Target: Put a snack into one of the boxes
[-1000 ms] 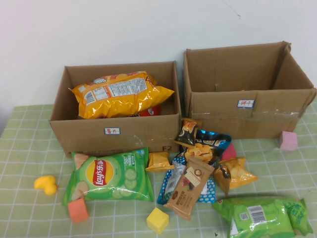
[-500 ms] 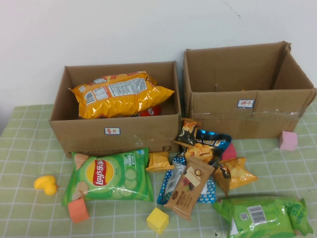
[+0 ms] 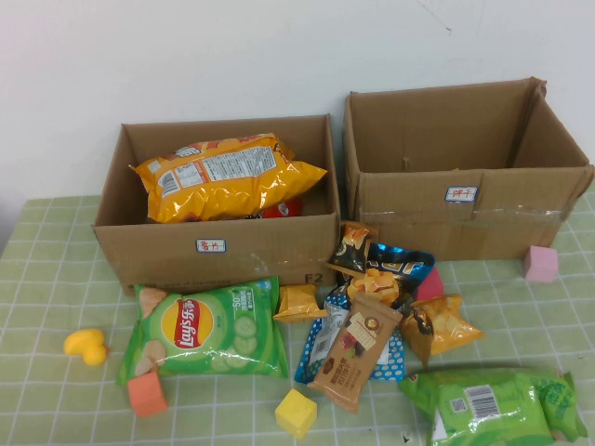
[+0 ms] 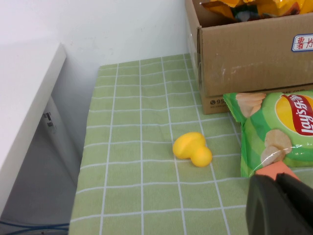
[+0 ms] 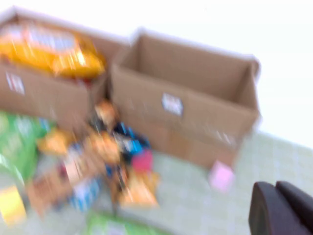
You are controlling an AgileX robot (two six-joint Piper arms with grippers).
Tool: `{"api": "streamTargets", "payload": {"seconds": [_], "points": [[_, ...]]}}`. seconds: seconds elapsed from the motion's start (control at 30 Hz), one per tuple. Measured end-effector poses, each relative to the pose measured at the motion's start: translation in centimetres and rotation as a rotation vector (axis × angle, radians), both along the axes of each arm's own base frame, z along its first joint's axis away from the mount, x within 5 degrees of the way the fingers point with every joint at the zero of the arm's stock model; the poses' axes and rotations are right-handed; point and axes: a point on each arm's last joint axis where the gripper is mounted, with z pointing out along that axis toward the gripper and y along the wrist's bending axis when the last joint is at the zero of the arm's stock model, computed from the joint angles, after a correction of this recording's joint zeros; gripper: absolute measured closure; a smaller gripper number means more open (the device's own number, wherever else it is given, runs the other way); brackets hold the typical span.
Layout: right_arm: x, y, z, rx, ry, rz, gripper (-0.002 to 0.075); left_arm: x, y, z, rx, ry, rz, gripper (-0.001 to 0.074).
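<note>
Snacks (image 3: 367, 321) sit heaped mid-frame on my green-checked worktop (image 3: 46, 279), below two boxes (image 3: 218, 200); the left one holds a yellow bag (image 3: 223, 175). Left gripper (image 4: 281, 205) and right gripper (image 5: 281, 208) show only in their wrist views' lower right corners, jaws' state unreadable. I fear snagging neighbouring packets. White wall behind.

Two open cardboard boxes stand upper centre: the left box (image 3: 216, 249) holds a yellow chip bag (image 3: 226, 175). The right box (image 3: 462, 216) looks empty. Loose snacks (image 3: 372, 311) lie heaped below them.
</note>
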Motion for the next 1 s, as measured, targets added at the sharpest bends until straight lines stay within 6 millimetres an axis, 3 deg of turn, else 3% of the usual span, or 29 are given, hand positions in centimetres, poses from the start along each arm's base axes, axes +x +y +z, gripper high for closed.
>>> {"api": "streamTargets", "payload": {"seconds": [0.07, 0.23, 0.43, 0.57, 0.7, 1.0], "points": [[1.0, 0.4, -0.8, 0.063, -0.060, 0.011, 0.0728, 0.0, 0.0, 0.0, 0.000, 0.000, 0.000, 0.0738], [3.6, 0.5, -5.5, 0.175, -0.260, -0.046, 0.0728, 0.0, 0.0, 0.0, 0.000, 0.000, 0.000, 0.0738], [3.5, -0.3, -11.7, 0.183, -0.442, -0.122, 0.0728, 0.0, 0.0, 0.0, 0.000, 0.000, 0.000, 0.0738], [3.1, -0.7, -14.7, 0.186, -0.379, -0.183, 0.0728, 0.0, 0.0, 0.0, 0.002, 0.000, -0.001, 0.0738], [2.9, -1.1, -16.7, 0.197, -0.186, -0.289, 0.0728, 0.0, 0.0, 0.0, 0.002, 0.000, -0.001, 0.0738], [2.5, -1.4, -18.1, 0.168, -0.026, -0.335, 0.0728, 0.0, 0.0, 0.0, 0.002, 0.000, -0.001, 0.0738]]}}
